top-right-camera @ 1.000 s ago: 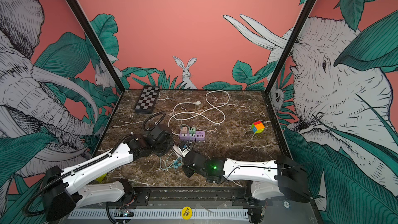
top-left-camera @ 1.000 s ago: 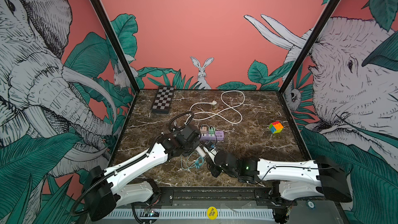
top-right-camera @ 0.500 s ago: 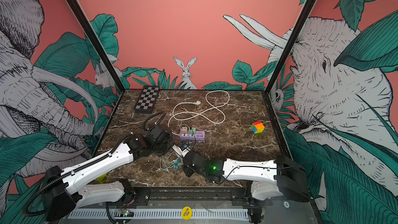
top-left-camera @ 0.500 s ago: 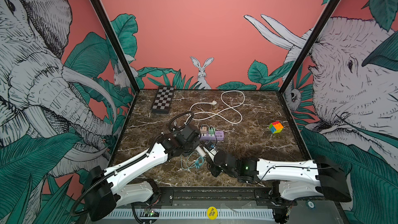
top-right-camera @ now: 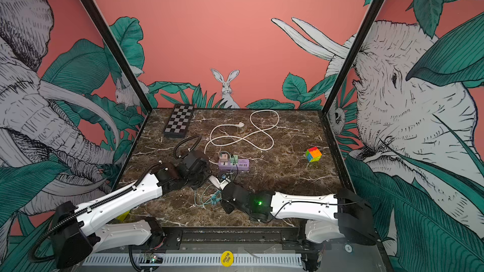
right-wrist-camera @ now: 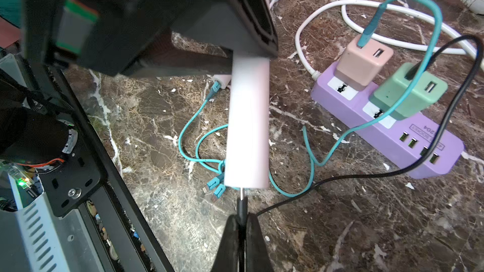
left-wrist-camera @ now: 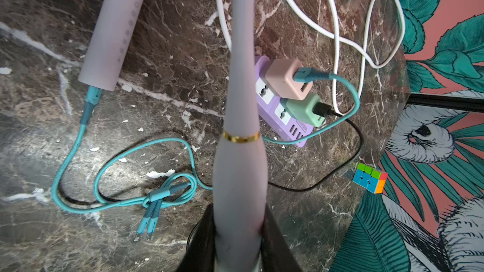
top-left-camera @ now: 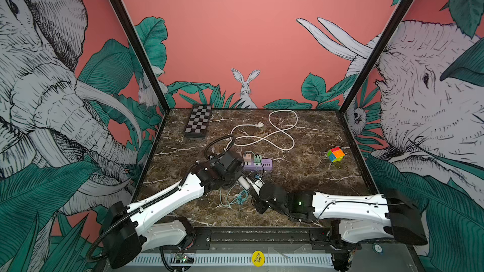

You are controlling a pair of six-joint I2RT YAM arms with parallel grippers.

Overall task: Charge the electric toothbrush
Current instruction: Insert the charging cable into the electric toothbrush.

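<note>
We log left gripper (left-wrist-camera: 239, 231) clasping toothbrush (left-wrist-camera: 239, 168), base offered toward right gripper (right-wrist-camera: 242, 221). That one pinches black plug (right-wrist-camera: 242, 204), aligned to insert.

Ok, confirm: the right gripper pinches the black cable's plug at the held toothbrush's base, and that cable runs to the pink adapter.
No: the black cable runs to the green adapter, not the pink; the right wrist view shows it. The right gripper does pinch its plug at the held toothbrush's base.

Left pincer (left-wrist-camera: 239, 231) clamped, right pincer (right-wrist-camera: 242, 221) closed
</note>
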